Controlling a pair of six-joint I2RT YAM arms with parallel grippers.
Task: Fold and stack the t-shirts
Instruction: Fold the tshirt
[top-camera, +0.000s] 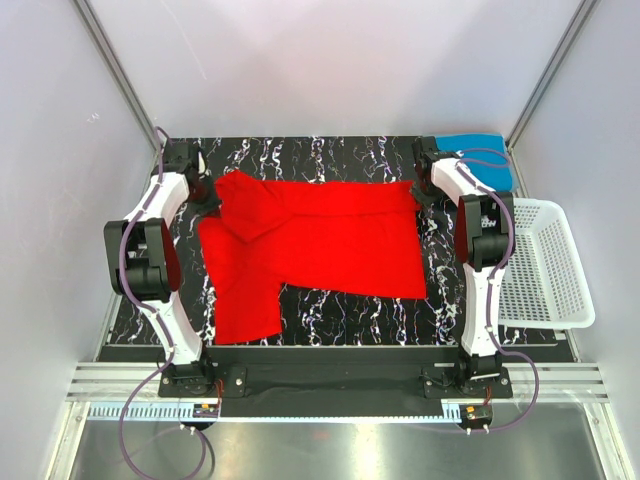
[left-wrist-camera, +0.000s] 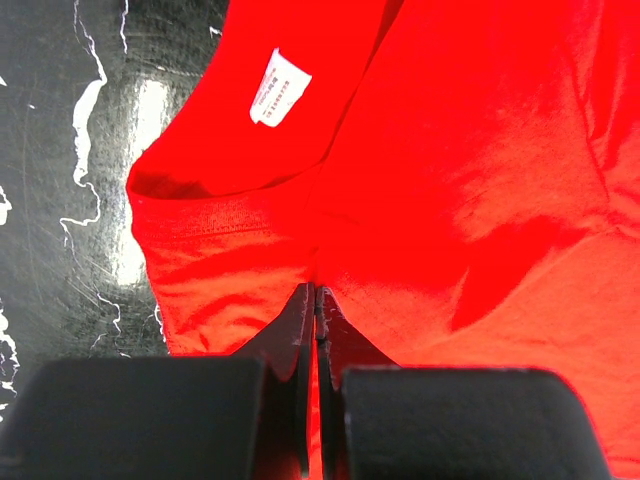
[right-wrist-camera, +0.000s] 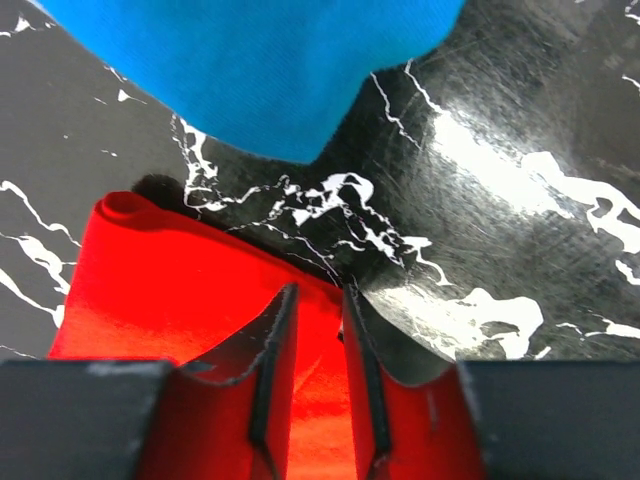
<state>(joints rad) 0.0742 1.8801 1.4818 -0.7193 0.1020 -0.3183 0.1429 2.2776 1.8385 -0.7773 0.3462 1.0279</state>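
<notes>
While pinched shut on red t-shirt (top-camera: 320, 240) beside collar (left-wrist-camera: 225, 190): left end effector (left-wrist-camera: 316, 300) | straddled hem (right-wrist-camera: 225, 240), narrowly parted, nothing gripped: right end effector (right-wrist-camera: 320, 295) | lay beyond on desk (top-camera: 350, 315): blue t-shirt (right-wrist-camera: 260, 70)

Only 1 label: small white tag (left-wrist-camera: 279, 89) inside neck of red t-shirt (left-wrist-camera: 480, 200), far-left end; print too blurred to read.

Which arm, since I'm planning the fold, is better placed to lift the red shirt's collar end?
Left. The left pincer is shut on the red shirt beside the collar; the right pincer sits at the opposite hem corner, jaws apart over the cloth.
</notes>
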